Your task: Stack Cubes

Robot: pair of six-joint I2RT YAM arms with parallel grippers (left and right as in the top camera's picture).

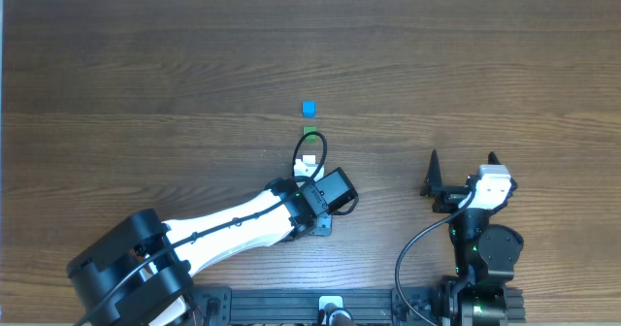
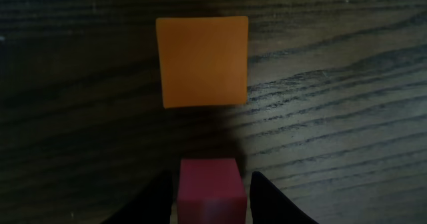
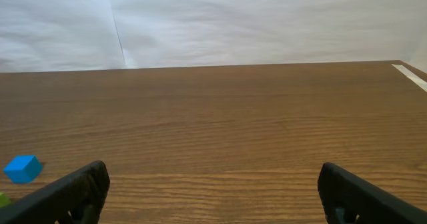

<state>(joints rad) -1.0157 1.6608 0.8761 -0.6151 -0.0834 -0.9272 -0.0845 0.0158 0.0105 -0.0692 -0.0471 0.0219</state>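
In the left wrist view a red cube (image 2: 210, 194) sits between the two dark fingers of my left gripper (image 2: 211, 179), which is shut on it. Just beyond it an orange cube (image 2: 202, 61) lies flat on the wooden table. From above, the left gripper (image 1: 309, 160) points straight down at the table at mid-centre, with a green cube (image 1: 309, 132) just past its tip and a blue cube (image 1: 309, 108) a little farther on. My right gripper (image 1: 461, 174) rests open near its base at the right, holding nothing. The right wrist view has the blue cube (image 3: 23, 169) far off to the side.
The wooden table (image 1: 485, 54) stretches bare around the cubes. A white wall (image 3: 267, 24) stands behind the table's far edge in the right wrist view.
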